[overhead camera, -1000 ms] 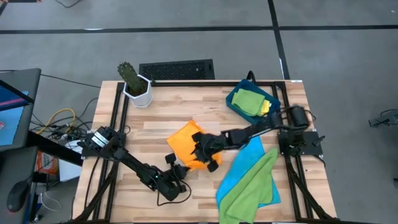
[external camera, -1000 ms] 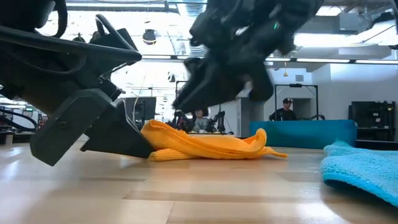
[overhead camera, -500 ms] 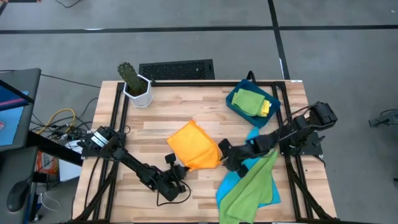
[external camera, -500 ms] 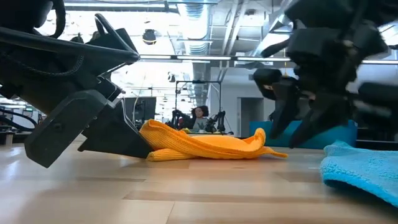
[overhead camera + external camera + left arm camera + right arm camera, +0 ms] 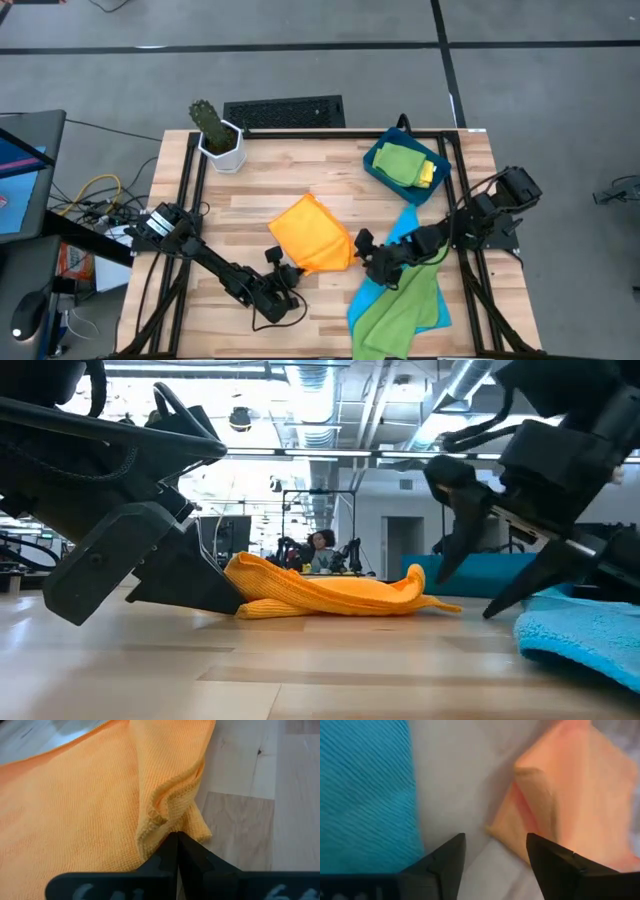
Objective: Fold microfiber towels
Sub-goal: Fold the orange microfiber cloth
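The orange towel (image 5: pixel 310 236) lies folded on the table's middle. My left gripper (image 5: pixel 290 271) is at its near corner, shut on it; the low view shows this gripper (image 5: pixel 205 588) at the towel's (image 5: pixel 330 592) left end. My right gripper (image 5: pixel 366 252) stands open just right of the orange towel's right corner (image 5: pixel 502 827), low over the bare wood, touching nothing. Beside it lies the blue towel (image 5: pixel 392 270) with a lime green towel (image 5: pixel 400 312) spread over it. Another green towel (image 5: pixel 398 160) and a yellow one (image 5: pixel 427 173) rest in the dark-blue tray (image 5: pixel 375 152). My left gripper pinches the orange towel's near corner (image 5: pixel 167 822) between its two shut fingers, where several layers are bunched into a small ridge. The fingers slant down from the table's near left side. The towel rests on the table, slack.
A potted cactus (image 5: pixel 215 135) stands at the far left corner. Black frame rails (image 5: pixel 190 170) run along the table's sides. A dark grille (image 5: pixel 285 112) sits beyond the far edge. Bare wood shows left of the orange towel and along the far side.
My right gripper has drawn off the orange towel toward the table's right edge, sunk lower and rolled, and its fingers have opened wider. It now stands between the orange and blue towels. The orange towel lies still, fully uncovered.
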Robot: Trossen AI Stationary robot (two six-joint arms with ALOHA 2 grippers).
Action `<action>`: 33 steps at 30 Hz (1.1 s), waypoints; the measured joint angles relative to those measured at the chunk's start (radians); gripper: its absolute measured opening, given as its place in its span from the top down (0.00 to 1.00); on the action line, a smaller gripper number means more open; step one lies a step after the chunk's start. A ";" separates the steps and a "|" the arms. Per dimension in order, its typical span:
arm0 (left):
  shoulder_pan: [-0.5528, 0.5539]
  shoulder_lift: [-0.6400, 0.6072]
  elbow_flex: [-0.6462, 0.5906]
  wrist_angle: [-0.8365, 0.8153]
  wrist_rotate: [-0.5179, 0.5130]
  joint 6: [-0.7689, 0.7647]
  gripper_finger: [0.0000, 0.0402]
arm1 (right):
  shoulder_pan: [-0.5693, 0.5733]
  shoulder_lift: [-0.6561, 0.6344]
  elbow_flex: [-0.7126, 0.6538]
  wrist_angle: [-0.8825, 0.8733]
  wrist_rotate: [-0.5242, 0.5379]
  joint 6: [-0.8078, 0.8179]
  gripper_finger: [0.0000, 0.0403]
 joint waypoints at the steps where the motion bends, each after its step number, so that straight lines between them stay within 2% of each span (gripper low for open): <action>1: 0.000 0.000 0.000 0.000 0.000 0.000 1.00 | 0.004 0.001 -0.002 0.010 0.030 -0.009 0.41; 7: 0.000 0.000 0.000 0.000 0.000 0.000 1.00 | -0.034 0.007 -0.001 0.110 0.055 -0.036 0.43; 16: 0.000 0.000 0.000 0.000 0.000 -0.002 1.00 | -0.029 0.131 0.007 0.229 0.057 -0.065 0.45; 23: 0.000 0.000 0.000 0.000 0.000 -0.002 1.00 | 0.004 0.117 0.016 0.223 0.159 -0.067 0.46; 28: 0.000 0.000 0.000 0.000 0.000 -0.002 1.00 | 0.002 0.098 0.011 0.208 0.154 -0.059 0.55; 33: 0.000 0.000 0.000 0.001 0.000 -0.005 1.00 | 0.002 0.098 0.012 0.206 0.151 -0.057 0.76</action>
